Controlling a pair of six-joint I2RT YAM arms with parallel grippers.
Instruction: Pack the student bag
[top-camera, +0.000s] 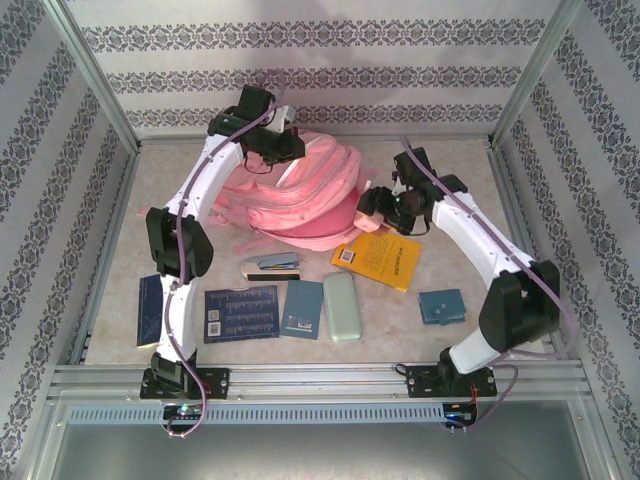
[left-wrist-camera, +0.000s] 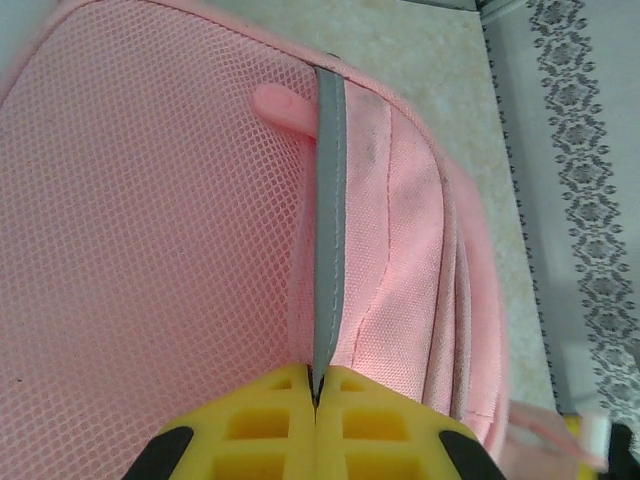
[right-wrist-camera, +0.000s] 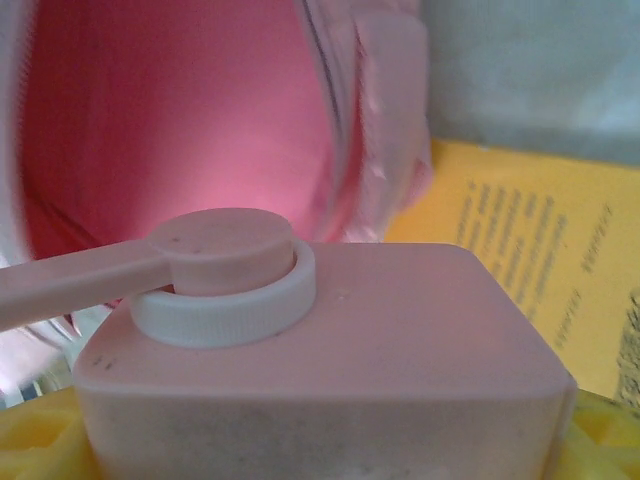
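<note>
Barely started imo: the left gripper (left-wrist-camera: 315, 388) is pinching the grey strip (left-wrist-camera: 330, 220) on the student bag (top-camera: 300, 205) mid-table (top-camera: 400, 335), the right gripper (top-camera: 385, 207) is holding a pink bottle (right-wrist-camera: 330, 340) at the bag's open mouth, and the yellow book (top-camera: 378, 260), mint case (top-camera: 341, 306) and teal wallet (top-camera: 441, 306) are lying outside.

1. I count one pink student bag (top-camera: 320, 200).
2. Two dark blue books (top-camera: 150, 310) (top-camera: 241, 314), one yellow book (top-camera: 378, 260).
3. One teal notebook (top-camera: 302, 308), one teal wallet (top-camera: 441, 306).
4. One pale green case (top-camera: 342, 306), one blue-grey object (top-camera: 270, 267), one pink bottle (right-wrist-camera: 330, 350).
</note>
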